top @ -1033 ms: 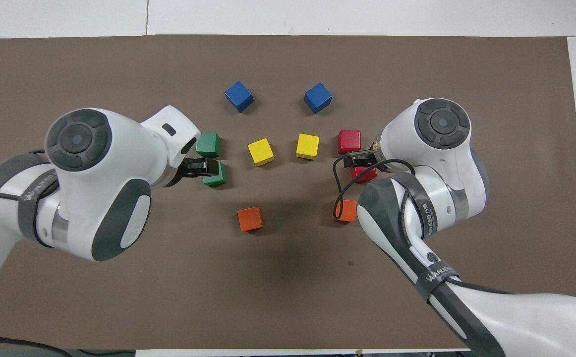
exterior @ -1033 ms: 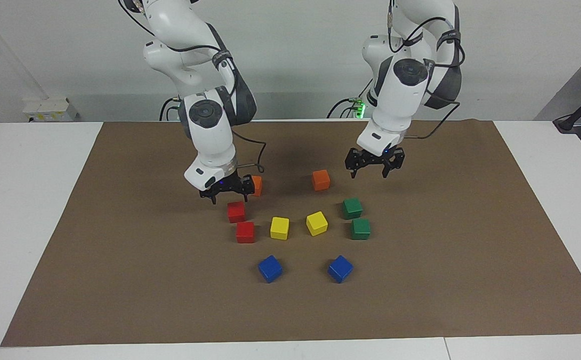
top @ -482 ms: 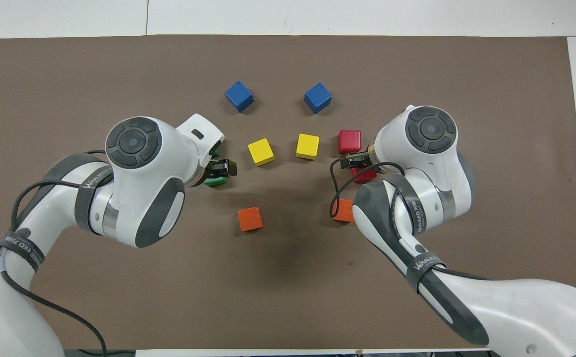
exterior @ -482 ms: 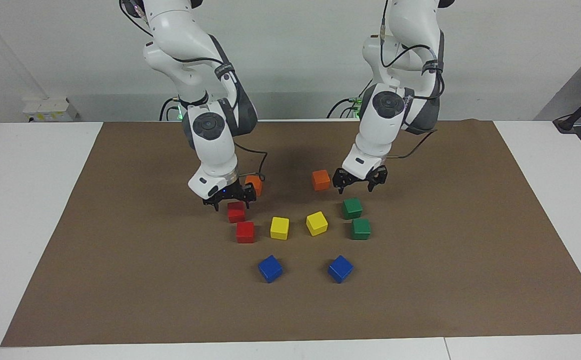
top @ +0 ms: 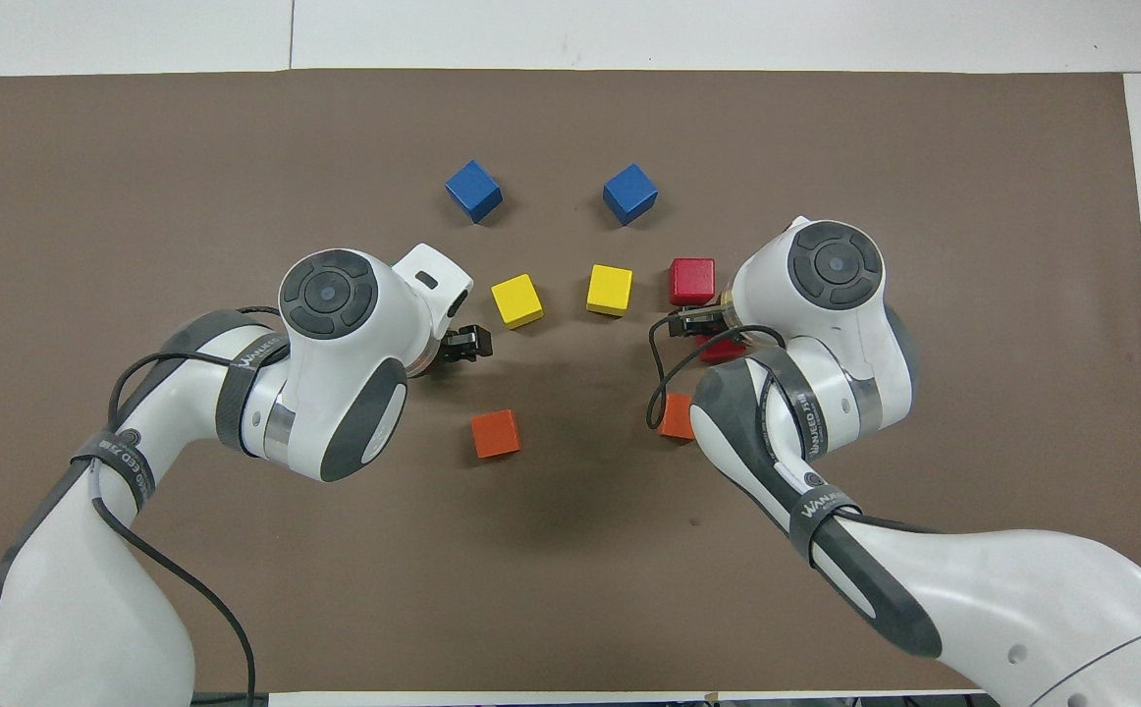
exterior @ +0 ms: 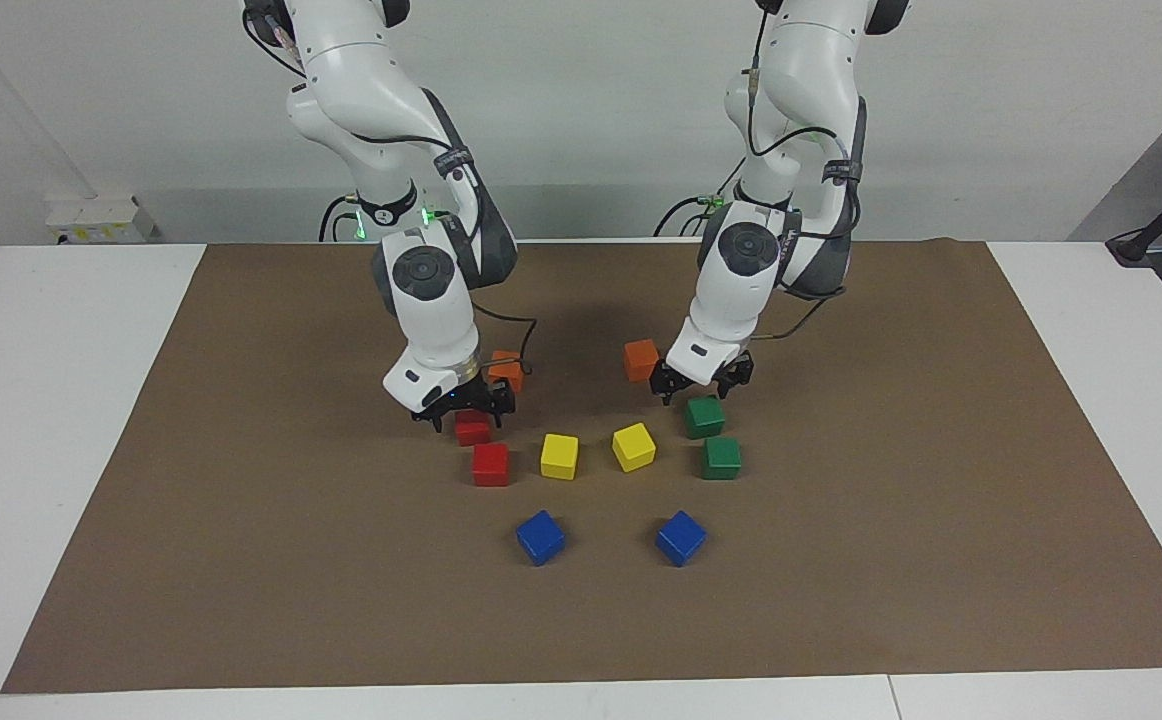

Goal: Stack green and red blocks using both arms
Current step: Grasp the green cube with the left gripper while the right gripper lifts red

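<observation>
Two red blocks lie on the brown mat toward the right arm's end: one nearer the robots [exterior: 472, 430], one farther [exterior: 490, 464]. Two green blocks lie toward the left arm's end: nearer [exterior: 704, 416] and farther [exterior: 720, 457]. My right gripper [exterior: 463, 406] is open, low over the nearer red block, fingers at its top. My left gripper [exterior: 698, 383] is open just above the nearer green block, short of touching it. In the overhead view the farther red block [top: 692, 281] shows, the nearer red block [top: 725, 350] is half covered, and the left arm hides both green blocks.
Two yellow blocks [exterior: 559, 455] [exterior: 633, 446] lie between the red and green pairs. Two blue blocks [exterior: 540, 536] [exterior: 680, 537] lie farther from the robots. Two orange blocks [exterior: 507, 368] [exterior: 641, 359] lie nearer, close beside the grippers. The brown mat [exterior: 241, 550] covers the table.
Both grippers have come down: the right one onto the nearer red block, the left one to just above the nearer green block. No block has moved.
</observation>
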Tool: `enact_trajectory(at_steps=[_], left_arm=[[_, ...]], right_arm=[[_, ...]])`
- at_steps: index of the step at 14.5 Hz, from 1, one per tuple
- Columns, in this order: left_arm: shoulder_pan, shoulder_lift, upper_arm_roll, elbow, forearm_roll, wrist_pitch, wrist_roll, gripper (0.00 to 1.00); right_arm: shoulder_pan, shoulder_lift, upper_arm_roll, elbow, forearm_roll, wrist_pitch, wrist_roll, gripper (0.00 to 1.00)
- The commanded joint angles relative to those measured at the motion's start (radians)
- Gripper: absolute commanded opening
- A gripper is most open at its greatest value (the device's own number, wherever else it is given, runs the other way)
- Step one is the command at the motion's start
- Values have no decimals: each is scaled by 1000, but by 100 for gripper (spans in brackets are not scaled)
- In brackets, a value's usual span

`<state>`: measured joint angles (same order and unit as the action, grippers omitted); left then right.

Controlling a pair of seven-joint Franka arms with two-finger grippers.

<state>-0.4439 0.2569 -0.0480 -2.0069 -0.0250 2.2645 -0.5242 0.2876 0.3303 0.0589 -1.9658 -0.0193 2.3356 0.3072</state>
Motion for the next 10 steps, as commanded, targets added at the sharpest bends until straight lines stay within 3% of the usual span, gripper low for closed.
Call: enact_trajectory(at_steps=[1, 4, 5, 9, 10], left_arm=[[-21, 7, 19, -10, 2, 30, -25, 100], [-21, 13, 19, -29, 2, 62, -40, 100], [-21, 15, 20, -30, 2, 72, -40, 100], [-19, 50, 20, -32, 23, 112, -39, 100], [-19, 56, 20, -30, 23, 118, -37, 100]], right_arm=[[18, -5, -2, -28, 18, 28, -11, 100], [18, -5, -2, -34, 18, 28, -10, 99], [18, -5, -2, -33, 18, 28, -11, 92], [18, -7, -2, -33, 18, 18, -13, 13], [16, -10, -2, -28, 18, 8, -14, 0]])
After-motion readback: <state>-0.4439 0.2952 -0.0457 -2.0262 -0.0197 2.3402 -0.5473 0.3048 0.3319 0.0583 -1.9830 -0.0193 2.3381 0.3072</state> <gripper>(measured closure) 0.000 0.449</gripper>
